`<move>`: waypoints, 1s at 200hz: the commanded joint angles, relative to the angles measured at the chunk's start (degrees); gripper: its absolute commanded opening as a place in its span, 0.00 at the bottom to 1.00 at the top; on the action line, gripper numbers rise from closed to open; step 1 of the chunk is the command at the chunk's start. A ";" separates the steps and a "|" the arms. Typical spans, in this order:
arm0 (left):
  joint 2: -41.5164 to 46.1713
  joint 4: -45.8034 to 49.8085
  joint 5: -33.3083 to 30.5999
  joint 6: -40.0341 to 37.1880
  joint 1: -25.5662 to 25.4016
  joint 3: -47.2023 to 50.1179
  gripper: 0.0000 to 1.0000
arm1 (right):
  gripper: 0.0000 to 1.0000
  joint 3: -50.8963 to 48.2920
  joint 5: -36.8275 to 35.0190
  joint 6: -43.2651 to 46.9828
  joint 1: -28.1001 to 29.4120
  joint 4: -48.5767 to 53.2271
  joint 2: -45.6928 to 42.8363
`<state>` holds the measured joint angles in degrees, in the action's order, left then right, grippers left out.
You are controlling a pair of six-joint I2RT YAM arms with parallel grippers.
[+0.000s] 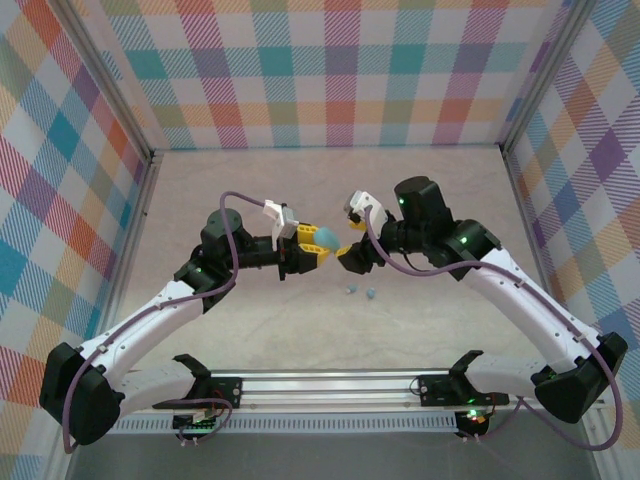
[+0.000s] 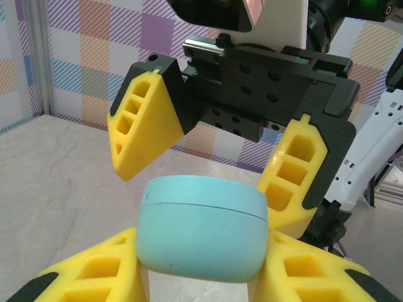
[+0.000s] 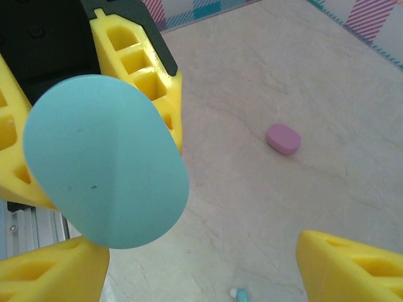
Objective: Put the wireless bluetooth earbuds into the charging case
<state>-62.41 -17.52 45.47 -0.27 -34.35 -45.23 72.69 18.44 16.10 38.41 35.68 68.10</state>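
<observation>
Blue case (image 2: 201, 229) | left jaws clamped on it | right jaws apart, facing it

The pale marbled table (image 1: 250, 190) is carrying very little. A light blue earbud (image 1: 350, 290) is lying just below the frame's centre, and a second light blue bud (image 1: 371, 293) is sitting just to its right. In the right wrist view a pink oval case (image 3: 283, 138) is resting flat right of centre, well apart from a blue bud (image 3: 239, 294) at the bottom edge.
</observation>
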 commanded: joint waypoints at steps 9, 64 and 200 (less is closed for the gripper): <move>0.65 2.58 4.14 -1.10 -0.10 -1.59 0.00 | 0.78 3.61 -0.86 0.75 -1.07 -1.23 0.15; 0.48 3.11 5.15 -0.89 -0.19 -2.10 0.00 | 0.77 4.64 -1.06 -2.74 -3.06 -1.58 1.24; 0.80 -1.99 -0.58 -0.56 -1.16 -0.87 0.00 | 0.75 -4.75 15.71 -36.87 -5.72 -14.29 -4.41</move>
<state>-62.43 -15.40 46.89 -0.67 -35.11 -46.28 71.77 27.33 -6.24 33.21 29.47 67.26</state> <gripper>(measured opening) 0.369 0.760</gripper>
